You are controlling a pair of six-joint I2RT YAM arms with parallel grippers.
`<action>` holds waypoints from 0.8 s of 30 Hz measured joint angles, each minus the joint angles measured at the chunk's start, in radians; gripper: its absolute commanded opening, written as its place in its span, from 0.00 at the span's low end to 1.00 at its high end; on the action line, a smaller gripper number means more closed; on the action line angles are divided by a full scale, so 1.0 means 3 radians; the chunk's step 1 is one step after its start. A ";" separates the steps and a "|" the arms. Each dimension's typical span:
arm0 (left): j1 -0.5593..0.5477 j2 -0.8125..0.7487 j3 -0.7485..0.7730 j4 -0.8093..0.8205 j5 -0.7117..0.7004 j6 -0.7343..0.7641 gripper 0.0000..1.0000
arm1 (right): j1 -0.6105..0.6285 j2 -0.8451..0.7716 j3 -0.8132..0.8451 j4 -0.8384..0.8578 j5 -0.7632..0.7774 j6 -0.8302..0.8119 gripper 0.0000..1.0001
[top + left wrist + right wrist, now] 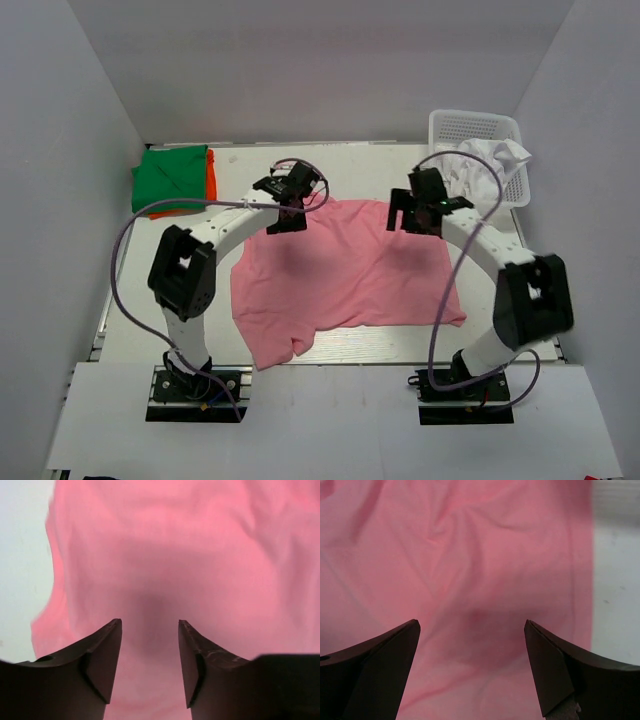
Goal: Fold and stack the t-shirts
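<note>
My left gripper (150, 624) and right gripper (471, 624) hang with jaws apart and empty over the far edge of the salmon pink t-shirt (350, 270), which lies spread between my arms for folding. At far left, the green t-shirt (172, 175) sits folded on the orange t-shirt (211, 182), likely the stack's start.

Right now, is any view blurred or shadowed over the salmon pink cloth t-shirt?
Top external: sharp, evenly lit, faint shadows on the salmon pink cloth t-shirt. Left wrist: cloth soft-focused, dark shadow ahead of the left tool. Right wrist: mildly blurred, similar shadow ahead of the right tool.
</note>
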 measured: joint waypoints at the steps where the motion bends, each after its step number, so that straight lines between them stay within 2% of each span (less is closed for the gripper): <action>1: 0.0057 0.0131 0.0131 0.0069 -0.0029 0.0057 0.64 | 0.0055 0.0192 0.0113 0.0074 -0.0033 -0.0029 0.90; 2: 0.0125 0.0259 0.0256 0.0114 -0.0048 0.0117 0.67 | 0.0098 0.0394 0.0244 0.0146 -0.0055 -0.0051 0.90; 10: 0.0657 0.1094 0.0847 0.0342 -0.0042 0.0370 0.66 | 0.0170 0.1535 0.1102 0.0420 -0.0160 0.0017 0.90; 16: 0.0922 0.1394 0.1001 0.0577 0.0224 0.0501 0.62 | 0.0165 0.2068 0.1539 0.0378 -0.0102 0.0052 0.90; 24: 0.1228 0.1846 0.1682 0.0496 0.0482 0.0474 0.55 | 0.0155 0.2467 0.2060 0.0261 -0.0004 0.0051 0.90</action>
